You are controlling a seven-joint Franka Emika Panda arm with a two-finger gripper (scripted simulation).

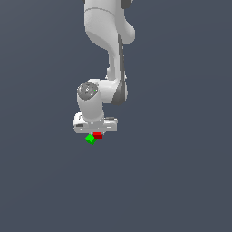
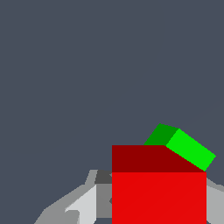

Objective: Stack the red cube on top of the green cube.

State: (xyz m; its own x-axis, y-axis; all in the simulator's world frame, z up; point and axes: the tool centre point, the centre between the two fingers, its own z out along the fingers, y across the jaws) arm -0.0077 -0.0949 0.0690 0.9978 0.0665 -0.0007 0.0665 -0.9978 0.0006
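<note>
Two tiny cubes sit close together under the white Panda arm (image 1: 106, 50). In the exterior view the red cube (image 1: 98, 135) shows just below the gripper (image 1: 96, 132), its upper part hidden by the hand, and the green cube (image 1: 90, 139) lies just beside it, lower and toward that view's left, turned at an angle. The wrist view shows the red cube (image 2: 158, 192) between the grey fingers (image 2: 83, 205), which stand close against its sides and appear to clasp it, with the green cube (image 2: 183, 146) partly hidden behind it. All around is plain dark grey-blue ground (image 1: 181, 181).
</note>
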